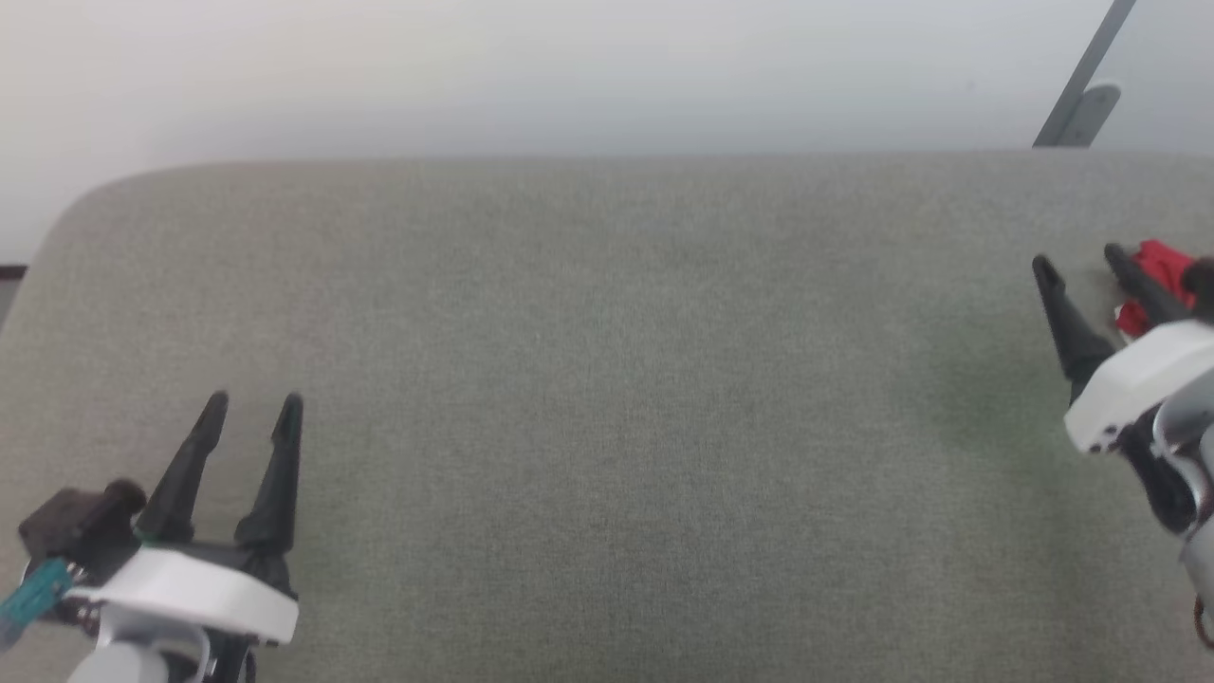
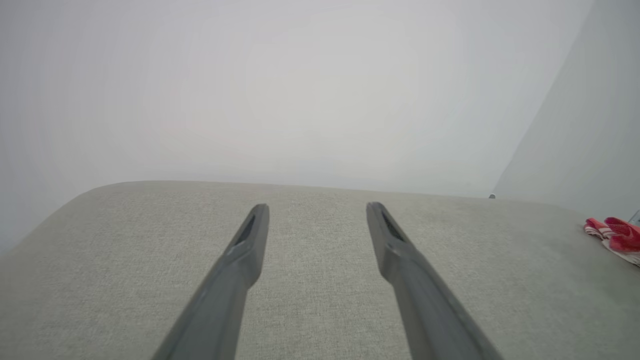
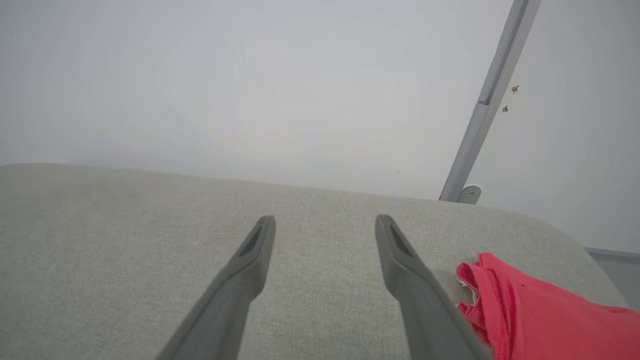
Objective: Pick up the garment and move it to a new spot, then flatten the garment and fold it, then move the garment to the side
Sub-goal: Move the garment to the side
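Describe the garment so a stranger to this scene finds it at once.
Start from the wide grey-green fabric surface and follow it to its right end, near the slanted grey metal bar. There, beside the open right pincer, lies the garment, crumpled. It is the one bright red thing, with a little white at its edge.

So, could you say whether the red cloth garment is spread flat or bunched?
Bunched up: the red cloth garment lies in crumpled folds.

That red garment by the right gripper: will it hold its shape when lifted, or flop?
Likely floppy: the garment lies bunched in soft folds, so it should drape. Pushed across the textured grey surface, it would probably wrinkle rather than slide.
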You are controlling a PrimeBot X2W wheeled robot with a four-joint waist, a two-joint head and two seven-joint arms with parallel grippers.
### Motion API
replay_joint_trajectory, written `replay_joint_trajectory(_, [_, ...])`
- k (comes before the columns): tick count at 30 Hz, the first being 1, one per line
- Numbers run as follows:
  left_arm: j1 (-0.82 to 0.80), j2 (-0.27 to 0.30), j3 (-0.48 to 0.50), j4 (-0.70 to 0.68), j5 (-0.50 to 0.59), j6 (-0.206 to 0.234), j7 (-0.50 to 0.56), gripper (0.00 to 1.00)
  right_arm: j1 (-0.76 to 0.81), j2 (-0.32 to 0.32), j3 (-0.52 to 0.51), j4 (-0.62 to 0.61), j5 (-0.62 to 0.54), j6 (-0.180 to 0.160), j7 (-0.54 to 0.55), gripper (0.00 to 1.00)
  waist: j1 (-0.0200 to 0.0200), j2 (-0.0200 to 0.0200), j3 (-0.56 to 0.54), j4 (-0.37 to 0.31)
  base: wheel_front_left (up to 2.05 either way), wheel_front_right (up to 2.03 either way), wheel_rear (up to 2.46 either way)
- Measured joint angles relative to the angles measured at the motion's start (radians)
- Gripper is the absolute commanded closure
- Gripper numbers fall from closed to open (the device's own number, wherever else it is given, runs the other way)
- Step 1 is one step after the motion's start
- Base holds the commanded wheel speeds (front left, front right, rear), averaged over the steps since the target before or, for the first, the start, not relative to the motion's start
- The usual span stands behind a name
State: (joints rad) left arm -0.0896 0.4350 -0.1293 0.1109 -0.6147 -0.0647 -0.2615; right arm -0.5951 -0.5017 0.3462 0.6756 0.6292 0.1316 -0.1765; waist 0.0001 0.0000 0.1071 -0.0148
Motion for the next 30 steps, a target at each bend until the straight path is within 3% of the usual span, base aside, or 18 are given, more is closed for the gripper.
replay_joint_trajectory(12, [0.159, -0.041, 0.115, -0.026, 0.027, -0.017, 0.0, 0.0, 0.166, 0.035, -0.032, -0.081, -0.033, 0.0, -0.047, 0.0, 0.0, 0.0, -0.106, -0.008, 0.0, 0.0, 0.0])
replay_joint_trajectory(30, [0.231, -0.096, 0.204, -0.029, 0.07, -0.052, 0.0, 0.0, 0.388, 0.129, -0.217, -0.256, -0.118, 0.0, -0.061, 0.0, -0.0001, 0.0, -0.14, -0.015, 0.0, 0.0, 0.0])
